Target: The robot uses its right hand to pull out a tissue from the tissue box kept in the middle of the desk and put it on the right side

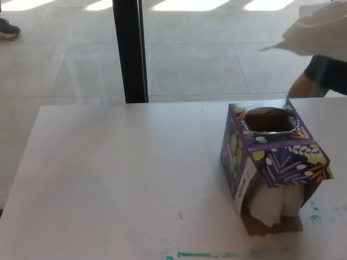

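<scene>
Right hand isn't clearly visible; fingers can't be read. Left hand out of view. Desk (108, 179) bare left of tissue box (274, 162). Tissue (317, 33) is free of box, airborne up-right of it at frame edge. Next: carry it right of box, lower flat, then release.

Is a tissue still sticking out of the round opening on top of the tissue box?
No. The top opening of the tissue box shows only a dark hole, and the pulled tissue is up at the picture's upper right, clear of the box.
</scene>
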